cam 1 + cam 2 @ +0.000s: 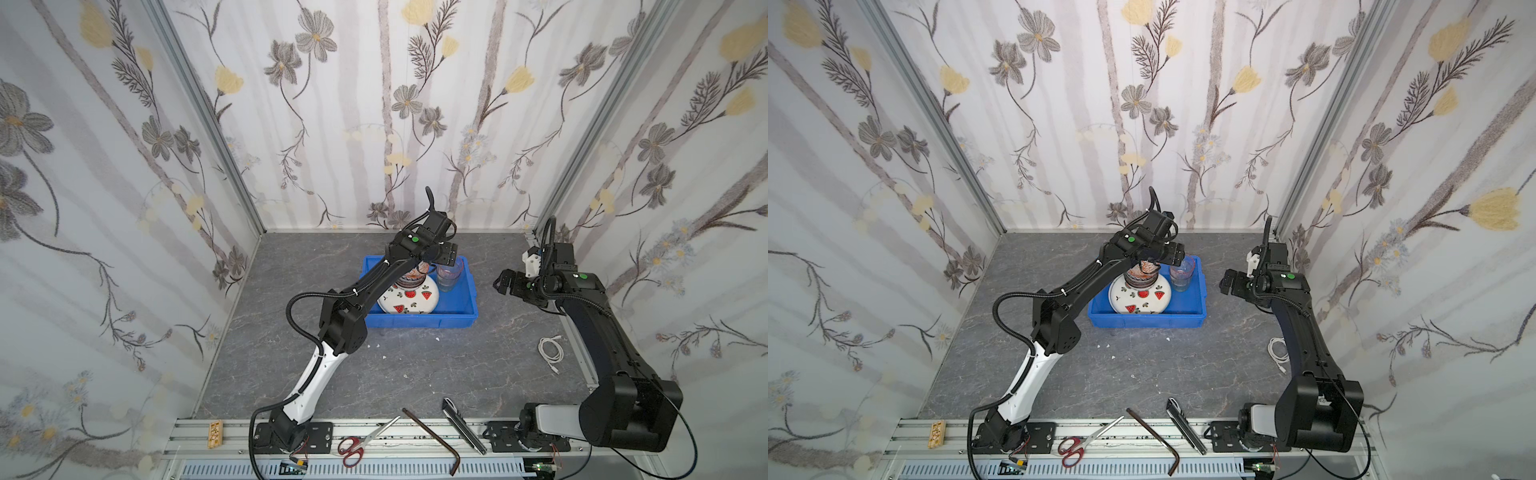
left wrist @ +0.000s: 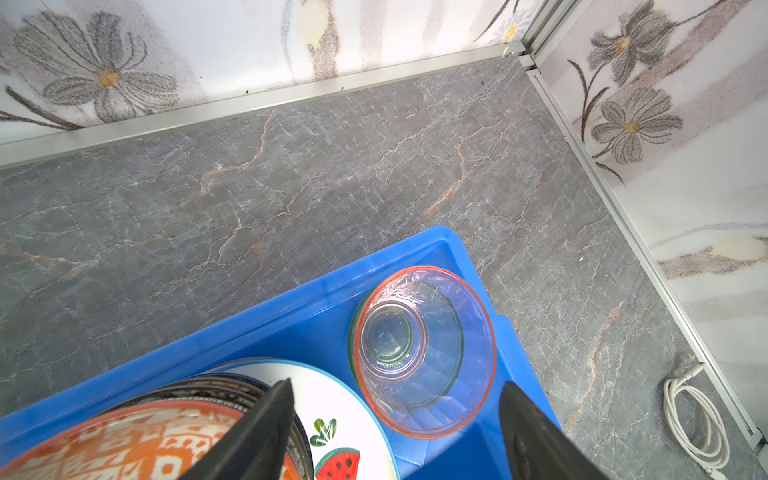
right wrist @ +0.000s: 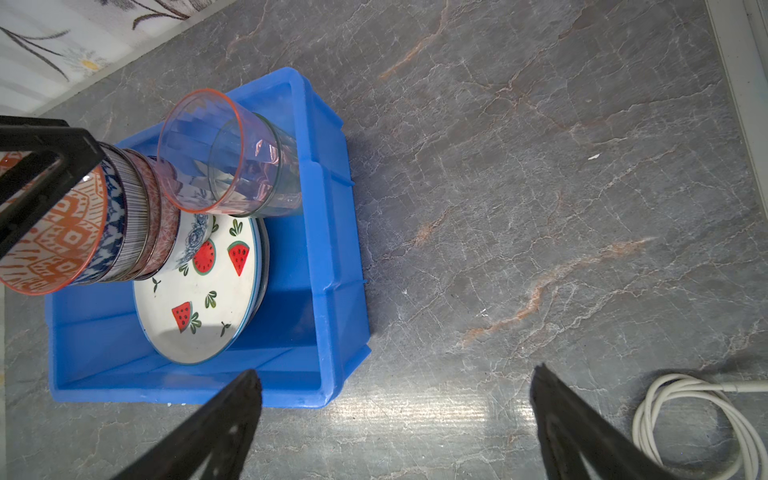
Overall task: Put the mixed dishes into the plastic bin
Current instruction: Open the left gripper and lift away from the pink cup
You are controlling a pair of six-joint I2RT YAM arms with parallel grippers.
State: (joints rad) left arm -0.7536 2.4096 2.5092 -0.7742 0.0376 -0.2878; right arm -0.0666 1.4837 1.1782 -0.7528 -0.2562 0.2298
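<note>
The plastic bin [image 1: 415, 322] [image 1: 1142, 322] [image 2: 291, 316] [image 3: 332, 249] is bright blue and stands at the back of the grey table. Inside it a watermelon-print plate [image 1: 411, 300] [image 3: 199, 291] tops a pile of plates. A stack of patterned bowls [image 1: 413, 279] [image 3: 124, 224] stands on it, with an orange geometric bowl [image 2: 124, 449] uppermost. Nested clear tumblers [image 1: 448, 276] [image 2: 424, 353] [image 3: 232, 166] stand beside the stack. My left gripper [image 1: 436, 259] [image 2: 397, 384] hovers open over the bin, one finger above the orange bowl's rim, holding nothing. My right gripper [image 1: 500, 282] [image 3: 397, 371] is open and empty to the right of the bin.
A coiled white cable [image 1: 550, 351] [image 3: 685, 415] lies on the table near the right wall. On the front rail are red-handled scissors [image 1: 357, 446], a bent hex key [image 1: 436, 436], a metal bar [image 1: 463, 426] and a small wooden block [image 1: 215, 432]. Flowered walls enclose three sides.
</note>
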